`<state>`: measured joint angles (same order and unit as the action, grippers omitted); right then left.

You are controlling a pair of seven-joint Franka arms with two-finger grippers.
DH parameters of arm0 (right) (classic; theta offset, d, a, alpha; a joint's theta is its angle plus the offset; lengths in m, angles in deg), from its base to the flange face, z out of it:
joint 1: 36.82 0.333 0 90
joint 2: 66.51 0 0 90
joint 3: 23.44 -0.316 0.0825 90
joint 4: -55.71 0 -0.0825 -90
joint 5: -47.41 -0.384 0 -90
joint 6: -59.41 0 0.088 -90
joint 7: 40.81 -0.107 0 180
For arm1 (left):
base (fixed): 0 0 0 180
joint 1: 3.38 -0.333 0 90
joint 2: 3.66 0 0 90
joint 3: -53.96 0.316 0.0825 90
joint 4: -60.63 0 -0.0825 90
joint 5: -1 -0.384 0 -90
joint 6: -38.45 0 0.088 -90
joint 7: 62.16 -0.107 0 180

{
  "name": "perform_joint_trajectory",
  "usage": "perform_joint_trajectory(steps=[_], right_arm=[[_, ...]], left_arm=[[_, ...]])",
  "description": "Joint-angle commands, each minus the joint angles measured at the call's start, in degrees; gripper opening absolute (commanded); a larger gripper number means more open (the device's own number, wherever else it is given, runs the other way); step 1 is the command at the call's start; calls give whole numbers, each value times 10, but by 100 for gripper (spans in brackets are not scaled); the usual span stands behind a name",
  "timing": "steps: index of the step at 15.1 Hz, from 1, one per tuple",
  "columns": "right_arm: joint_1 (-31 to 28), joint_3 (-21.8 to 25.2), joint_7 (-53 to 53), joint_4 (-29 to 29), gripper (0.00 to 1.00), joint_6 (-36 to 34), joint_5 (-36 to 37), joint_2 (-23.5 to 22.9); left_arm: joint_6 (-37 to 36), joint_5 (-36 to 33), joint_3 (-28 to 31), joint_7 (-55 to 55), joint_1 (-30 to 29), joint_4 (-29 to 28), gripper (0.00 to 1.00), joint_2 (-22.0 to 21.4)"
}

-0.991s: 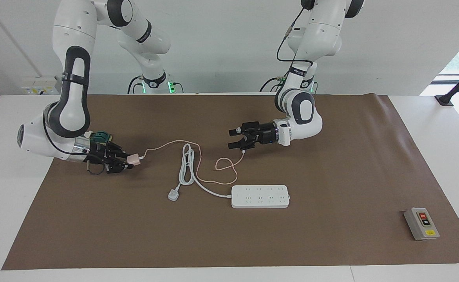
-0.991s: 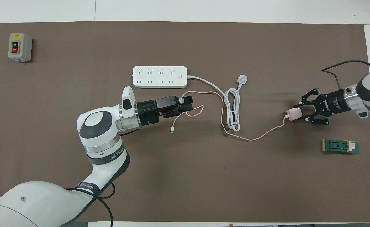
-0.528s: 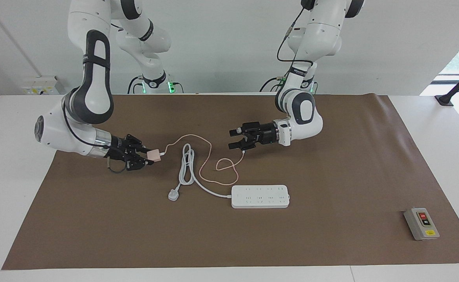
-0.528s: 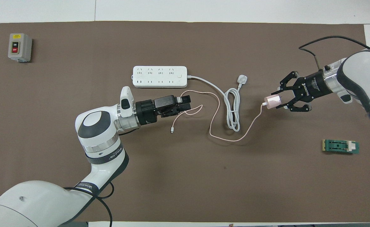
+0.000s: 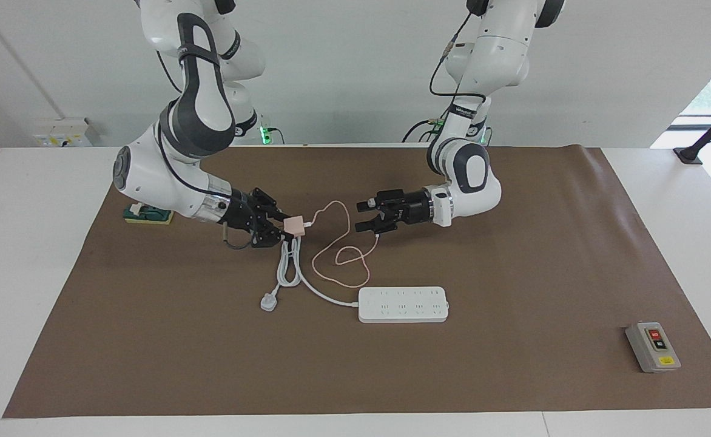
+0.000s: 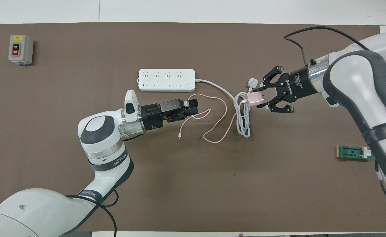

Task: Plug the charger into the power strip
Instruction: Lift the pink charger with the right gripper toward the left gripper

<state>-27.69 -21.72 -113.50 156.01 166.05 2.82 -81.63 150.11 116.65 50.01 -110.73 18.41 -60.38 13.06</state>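
My right gripper [image 5: 284, 229] [image 6: 262, 98] is shut on the pale-pink charger [image 5: 295, 225] [image 6: 254, 98]. It holds the charger in the air over the coiled white cord [image 5: 289, 262] [image 6: 243, 118]. The charger's thin pink cable [image 5: 338, 267] [image 6: 220, 131] loops across the mat and ends under my left gripper [image 5: 363, 216] [image 6: 194, 110]. That gripper hovers open over the cable's end and holds nothing. The white power strip [image 5: 403, 304] [image 6: 166, 80] lies flat on the mat, farther from the robots than both grippers, with its sockets facing up.
A grey-white three-pin plug [image 5: 269, 301] [image 6: 253, 82] ends the strip's thick cord. A grey switch box [image 5: 653, 346] [image 6: 20, 49] sits toward the left arm's end. A green block [image 5: 146, 213] [image 6: 355, 153] lies toward the right arm's end.
My right arm has carried the charger from its own end of the table toward the middle, over the coiled cord, letting the pink cable go slacker. The left gripper has stayed put.
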Motion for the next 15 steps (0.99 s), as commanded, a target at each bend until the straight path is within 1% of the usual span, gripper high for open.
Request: perform_joint_trajectory(steps=[1, 3, 8, 15], right_arm=[[33, 0, -40, 6, 0, 44, -19, 7], [58, 0, -54, 15, 0, 84, -25, 7], [105, 0, -97, 19, 0, 138, -31, 7], [130, 0, -102, 44, 0, 190, -35, 7]], left_arm=[[2, -6, 0, -14, -2, -7, 100, -2], [15, -6, 0, -28, 0, -7, 100, -2], [19, -6, 0, -28, 2, -5, 100, 0], [35, -6, 0, -31, 8, 0, 100, 1]])
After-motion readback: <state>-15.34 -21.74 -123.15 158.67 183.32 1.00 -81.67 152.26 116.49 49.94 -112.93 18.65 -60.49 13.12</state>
